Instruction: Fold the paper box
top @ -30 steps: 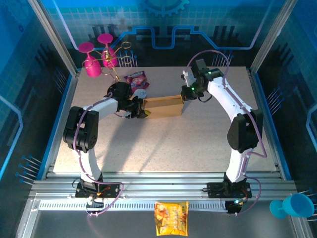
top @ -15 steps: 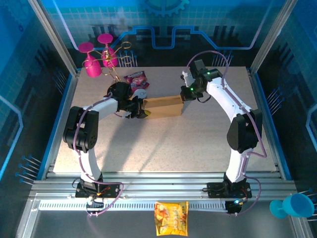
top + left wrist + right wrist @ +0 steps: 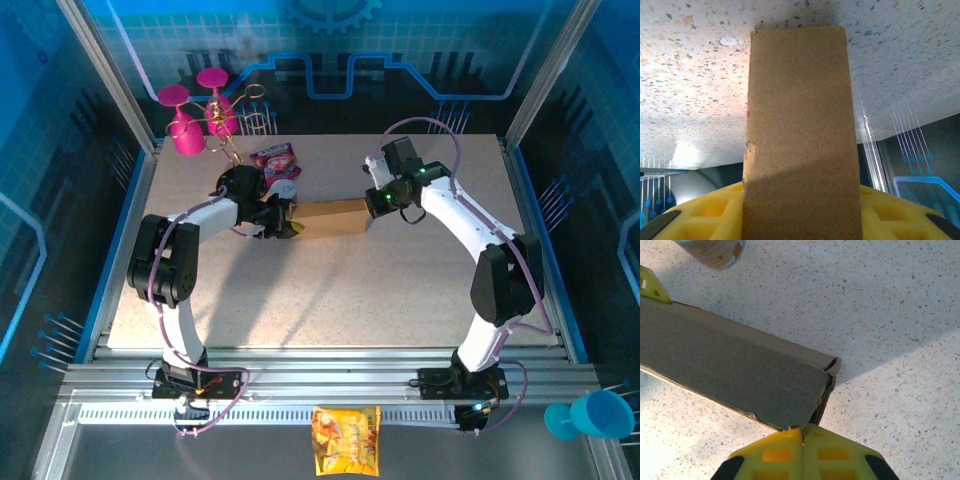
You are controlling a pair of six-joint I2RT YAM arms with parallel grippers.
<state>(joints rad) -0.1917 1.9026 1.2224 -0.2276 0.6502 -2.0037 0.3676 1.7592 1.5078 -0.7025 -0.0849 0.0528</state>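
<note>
The paper box point(image 3: 330, 217) is an open brown cardboard box lying in the middle of the table between both arms. My left gripper point(image 3: 288, 220) is shut on its left end. In the left wrist view the cardboard point(image 3: 799, 135) runs straight out from between the yellow fingers point(image 3: 695, 215). My right gripper point(image 3: 377, 203) is at the box's right end. In the right wrist view its yellow fingers point(image 3: 775, 455) are pressed together along a thin seam, and the gripper point(image 3: 803, 431) touches the frayed near corner of the box point(image 3: 735, 375).
Behind the box lie a pink snack packet point(image 3: 275, 158) and a small round cup point(image 3: 285, 188), whose printed cup wall point(image 3: 715, 250) shows in the right wrist view. Pink goblets point(image 3: 190, 125) and a gold wire rack point(image 3: 245, 115) stand back left. An orange-yellow packet point(image 3: 346, 440) and a blue cup point(image 3: 590, 415) lie off the table.
The right arm has swung, its elbow going right and its gripper dropping slightly toward the box's right end. The left arm and the box have barely moved.
</note>
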